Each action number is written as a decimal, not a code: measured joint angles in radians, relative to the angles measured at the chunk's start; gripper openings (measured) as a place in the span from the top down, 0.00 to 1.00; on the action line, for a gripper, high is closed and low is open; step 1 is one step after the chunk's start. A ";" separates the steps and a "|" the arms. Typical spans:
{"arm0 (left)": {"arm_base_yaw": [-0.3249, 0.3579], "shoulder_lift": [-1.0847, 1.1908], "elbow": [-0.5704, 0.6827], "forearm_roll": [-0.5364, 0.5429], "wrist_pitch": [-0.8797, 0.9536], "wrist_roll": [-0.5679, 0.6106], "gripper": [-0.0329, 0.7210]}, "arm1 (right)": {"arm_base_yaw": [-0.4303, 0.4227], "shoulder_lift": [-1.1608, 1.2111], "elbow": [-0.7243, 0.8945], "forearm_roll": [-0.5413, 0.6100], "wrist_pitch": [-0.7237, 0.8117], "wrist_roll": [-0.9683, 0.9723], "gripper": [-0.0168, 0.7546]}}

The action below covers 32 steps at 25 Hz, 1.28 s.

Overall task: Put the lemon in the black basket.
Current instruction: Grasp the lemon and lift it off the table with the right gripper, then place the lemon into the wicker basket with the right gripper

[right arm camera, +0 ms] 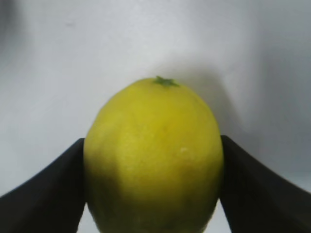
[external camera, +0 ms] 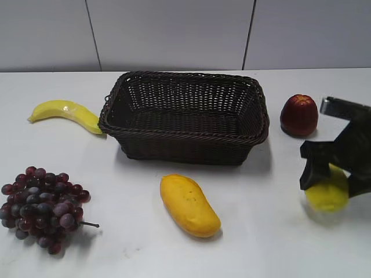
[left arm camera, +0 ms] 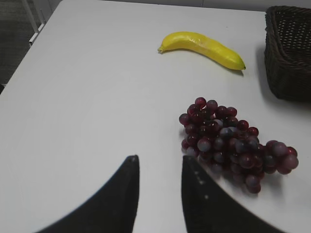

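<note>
The lemon (external camera: 328,196) is a rounded yellow-green fruit at the right of the white table, right of and nearer than the black basket (external camera: 185,147). My right gripper (external camera: 333,182) is shut on the lemon. In the right wrist view both black fingers (right arm camera: 153,141) press its sides, and the lemon (right arm camera: 155,160) fills the frame with its green stem end pointing away. The basket is empty, and its corner shows in the left wrist view (left arm camera: 289,53). My left gripper (left arm camera: 160,162) is open and empty over bare table beside the grapes. It does not show in the exterior view.
A banana (external camera: 66,112) lies left of the basket and also shows in the left wrist view (left arm camera: 204,47). Dark red grapes (external camera: 43,205) (left arm camera: 233,141) sit front left. A mango (external camera: 188,204) lies in front of the basket. A red apple (external camera: 299,114) stands behind the lemon.
</note>
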 joint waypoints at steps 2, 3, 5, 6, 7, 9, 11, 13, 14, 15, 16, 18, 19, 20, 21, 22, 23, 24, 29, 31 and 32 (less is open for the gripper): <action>0.000 0.000 0.000 0.000 0.000 0.000 0.64 | 0.000 -0.026 -0.051 -0.012 0.068 -0.020 0.21; 0.000 0.000 0.000 0.000 0.000 0.000 0.64 | 0.000 -0.041 -0.087 -0.016 0.104 -0.031 0.21; 0.000 0.000 0.000 0.000 0.000 0.000 0.64 | 0.001 -0.085 -0.166 -0.019 0.151 -0.055 0.21; 0.000 0.000 0.000 0.000 0.000 0.000 0.64 | 0.003 -0.102 -0.216 -0.018 0.165 -0.071 0.21; 0.000 0.000 0.000 0.000 0.000 0.000 0.64 | 0.006 -0.120 -0.269 -0.008 0.171 -0.090 0.21; 0.000 0.000 0.000 0.000 0.000 0.000 0.64 | 0.017 -0.138 -0.371 0.020 0.176 -0.148 0.21; 0.000 0.000 0.000 0.000 0.000 0.000 0.64 | 0.040 -0.140 -0.475 0.049 0.177 -0.184 0.21; 0.000 0.000 0.000 0.000 0.000 0.000 0.64 | 0.072 -0.133 -0.556 0.071 0.179 -0.205 0.21; 0.000 0.000 0.000 0.000 0.000 0.000 0.64 | 0.097 -0.122 -0.603 0.075 0.179 -0.213 0.21; 0.000 0.000 0.000 0.000 0.000 0.000 0.64 | 0.117 -0.111 -0.634 0.078 0.179 -0.220 0.21; 0.000 0.000 0.000 0.000 0.000 0.000 0.64 | 0.138 -0.095 -0.661 0.079 0.173 -0.228 0.21; 0.000 0.000 0.000 0.000 0.000 0.000 0.64 | 0.194 -0.044 -0.709 0.085 0.147 -0.244 0.21; 0.000 0.000 0.000 0.000 0.000 0.000 0.64 | 0.212 -0.021 -0.723 0.087 0.134 -0.250 0.21; 0.000 0.000 0.000 0.000 0.000 0.000 0.64 | 0.230 0.010 -0.737 0.089 0.119 -0.256 0.21; 0.000 0.000 0.000 0.000 0.000 0.000 0.64 | 0.243 0.036 -0.745 0.090 0.109 -0.258 0.21; 0.000 0.000 0.000 0.000 0.000 0.000 0.64 | 0.255 0.068 -0.753 0.090 0.103 -0.262 0.21; 0.000 0.000 0.000 0.000 0.000 0.000 0.64 | 0.262 0.095 -0.759 0.090 0.101 -0.265 0.20; 0.000 0.000 0.000 0.000 0.000 0.000 0.64 | 0.267 0.125 -0.764 0.090 0.100 -0.266 0.16; 0.000 0.000 0.000 0.000 0.000 0.000 0.64 | 0.270 0.190 -0.807 0.062 0.101 -0.270 0.12; 0.000 0.000 0.000 0.000 0.000 0.000 0.64 | 0.270 0.190 -0.850 0.027 0.115 -0.270 0.12; 0.000 0.000 0.000 0.000 0.000 0.000 0.64 | 0.270 0.188 -0.880 0.006 0.132 -0.270 0.12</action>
